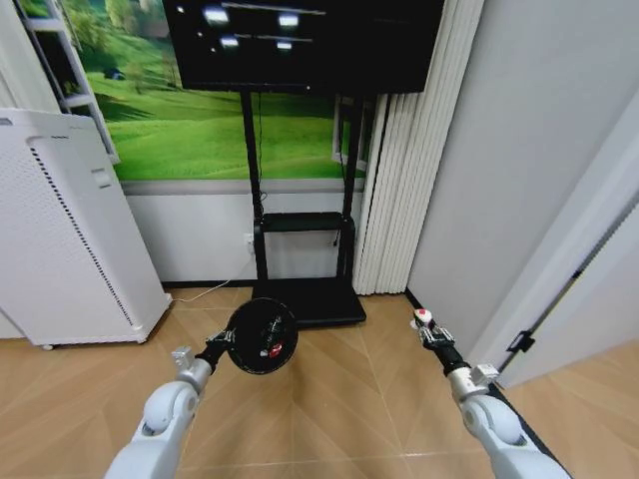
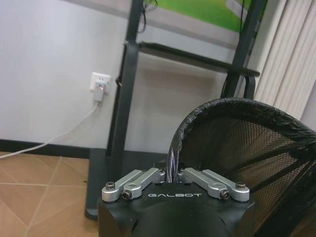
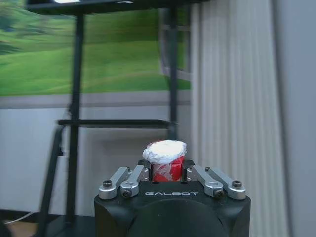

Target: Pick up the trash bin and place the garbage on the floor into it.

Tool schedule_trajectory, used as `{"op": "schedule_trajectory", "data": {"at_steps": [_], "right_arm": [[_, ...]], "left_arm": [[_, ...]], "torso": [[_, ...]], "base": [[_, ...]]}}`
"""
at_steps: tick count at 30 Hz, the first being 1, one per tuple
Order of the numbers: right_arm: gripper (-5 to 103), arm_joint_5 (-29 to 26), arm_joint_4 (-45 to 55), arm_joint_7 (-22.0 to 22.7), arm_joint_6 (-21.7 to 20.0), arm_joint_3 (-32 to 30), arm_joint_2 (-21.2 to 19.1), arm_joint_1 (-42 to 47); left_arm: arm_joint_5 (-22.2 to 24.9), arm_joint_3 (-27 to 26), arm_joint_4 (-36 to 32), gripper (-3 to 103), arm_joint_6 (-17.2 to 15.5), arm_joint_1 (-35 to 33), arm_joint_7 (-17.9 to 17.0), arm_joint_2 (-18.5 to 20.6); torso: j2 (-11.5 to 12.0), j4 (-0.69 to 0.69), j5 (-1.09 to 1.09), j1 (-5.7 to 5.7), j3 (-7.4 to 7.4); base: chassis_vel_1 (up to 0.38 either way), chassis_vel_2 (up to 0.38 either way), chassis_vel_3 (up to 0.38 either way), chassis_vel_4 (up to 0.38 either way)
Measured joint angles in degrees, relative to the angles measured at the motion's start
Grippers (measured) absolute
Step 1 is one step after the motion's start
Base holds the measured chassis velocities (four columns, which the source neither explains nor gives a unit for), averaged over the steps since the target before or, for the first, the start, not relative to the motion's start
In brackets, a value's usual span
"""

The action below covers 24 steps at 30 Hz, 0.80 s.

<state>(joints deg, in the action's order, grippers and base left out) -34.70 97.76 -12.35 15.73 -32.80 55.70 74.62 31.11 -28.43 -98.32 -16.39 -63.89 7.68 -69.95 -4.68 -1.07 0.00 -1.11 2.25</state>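
The left gripper (image 1: pixel 222 343) holds the trash bin (image 1: pixel 262 336) aloft by its rim, jaws pinched on the mesh edge. The right gripper (image 1: pixel 426 326) stands well apart, jaws closed on the red-and-white piece (image 1: pixel 423 317) (its pale top shows just past them). Doing this well likely means bringing that piece above the bin's mouth, centred, before opening the jaws, with the bin kept level.

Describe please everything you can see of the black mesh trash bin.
The trash bin is a small round basket of fine black mesh with a darker rim band and thin ribs. The left pincer is shut on its rim and holds it off the wooden floor, tilted so its mouth faces the head camera. Small red and white pieces lie inside. It hangs before the screen stand's base.
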Motion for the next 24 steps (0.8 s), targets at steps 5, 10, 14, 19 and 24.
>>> {"op": "schedule_trajectory", "data": {"at_steps": [5,10,14,19,24], "right_arm": [[28,2.19,6.70,-2.62,-1.76,3.50,-1.49,1.23],[28,2.55,8.39,-3.45,-4.17,6.24,-3.23,-1.60],[28,2.62,9.55,-4.02,-5.31,8.21,-4.58,-2.79],[28,4.00,10.28,-4.52,-6.26,11.72,-5.23,-4.23],[28,5.95,8.75,-4.71,-7.50,16.23,-4.32,-7.51]], "left_arm": [[-1.30,7.49,4.63,3,0.22,5.15,-1.04,-0.96],[-1.71,14.60,7.56,3,0.45,8.88,-2.04,-1.95],[-1.98,18.84,9.52,3,0.63,11.35,-2.60,-3.50],[-1.50,23.20,12.14,3,0.83,14.32,-3.30,-6.06],[-1.38,25.79,14.21,3,1.08,16.85,-3.35,-7.46]], "torso": [[0.00,-0.01,0.00,0.00,-0.01],[0.00,0.01,0.00,0.00,0.00],[0.00,0.01,0.00,0.00,0.00],[0.00,-0.01,0.00,0.00,0.00],[0.00,0.01,0.01,0.00,0.00]], "base": [[0.000,0.000,0.000,0.000],[0.000,0.000,0.000,0.000],[0.000,0.000,0.000,0.000],[0.000,0.000,0.000,0.000],[0.000,0.000,0.000,0.000]]}}
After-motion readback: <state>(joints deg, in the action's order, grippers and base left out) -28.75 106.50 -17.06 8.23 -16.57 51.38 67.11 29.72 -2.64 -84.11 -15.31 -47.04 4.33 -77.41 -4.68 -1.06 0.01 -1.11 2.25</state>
